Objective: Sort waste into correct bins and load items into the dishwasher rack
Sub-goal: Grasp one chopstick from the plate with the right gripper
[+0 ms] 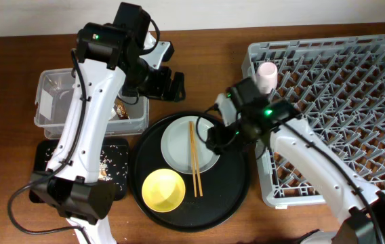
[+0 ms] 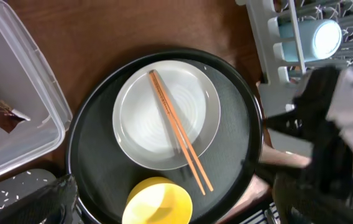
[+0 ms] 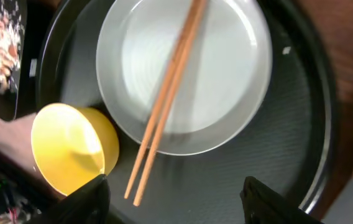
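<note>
- Thin wooden chopsticks (image 1: 194, 157) lie side by side across the pale grey-green round plate (image 1: 175, 146). Their lower ends pass over its rim, near the yellow bowl (image 1: 163, 190). All of these rest on the large round black tray (image 1: 226, 183).
- The right gripper (image 3: 175, 190) hangs just above them, its two fingers spread wide with nothing between.
- The left gripper (image 1: 167, 83), near the clear rectangular plastic tub (image 1: 42, 108), looks spread and empty as well.
- The sticks are thin, so I think the closing fingers may catch only one or roll them apart.
- Pressing down too far may tip the plate or push it against the bowl.
- On the way to the large square grey plastic rack (image 1: 355, 102), a loosely held stick may slip out.
</note>
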`<state>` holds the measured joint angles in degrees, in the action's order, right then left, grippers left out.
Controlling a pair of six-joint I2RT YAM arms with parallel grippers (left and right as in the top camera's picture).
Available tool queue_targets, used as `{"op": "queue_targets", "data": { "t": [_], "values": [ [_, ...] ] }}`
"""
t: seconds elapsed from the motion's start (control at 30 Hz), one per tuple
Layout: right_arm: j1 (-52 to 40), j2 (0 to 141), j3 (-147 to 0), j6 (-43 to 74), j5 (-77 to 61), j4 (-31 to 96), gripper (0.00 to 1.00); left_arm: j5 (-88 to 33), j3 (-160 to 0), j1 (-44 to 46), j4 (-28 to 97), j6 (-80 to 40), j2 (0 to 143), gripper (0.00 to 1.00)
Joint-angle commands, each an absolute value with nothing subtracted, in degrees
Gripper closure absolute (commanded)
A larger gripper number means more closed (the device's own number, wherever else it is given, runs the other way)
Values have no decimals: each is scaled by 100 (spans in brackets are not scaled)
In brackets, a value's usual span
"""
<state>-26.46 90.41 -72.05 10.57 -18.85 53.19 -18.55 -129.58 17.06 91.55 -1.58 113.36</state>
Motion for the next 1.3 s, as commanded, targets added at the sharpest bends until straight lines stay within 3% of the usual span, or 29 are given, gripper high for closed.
{"op": "queue_targets", "data": {
  "t": [0.0,0.13,0.2,0.3,0.43,0.63,1.27],
  "values": [
    [-3225,9085,-7061,1098,-1597,5319,31,-1776,-12938,1686,8794,-158,11343,1],
    [-3769,9605,-7050,1138,-1579,5135,35,-722,-12980,720,9085,-604,11332,1],
    [-3791,9780,-7048,1140,-1579,5057,49,-722,-12980,-16,9220,-602,11332,1],
    [-3791,10088,-7035,1140,-1577,4838,55,-764,-12980,-777,9284,-602,11332,1],
    [-3787,10398,-7028,1848,-480,4309,80,-764,-12980,-956,9286,-600,11334,1],
    [-3787,10630,-7028,2563,-447,3962,83,-764,-12980,-954,9286,-600,11334,1],
    [-4049,10630,-6726,2668,-683,3857,82,-766,-12980,-956,9286,-600,11334,1]
  ]
}}
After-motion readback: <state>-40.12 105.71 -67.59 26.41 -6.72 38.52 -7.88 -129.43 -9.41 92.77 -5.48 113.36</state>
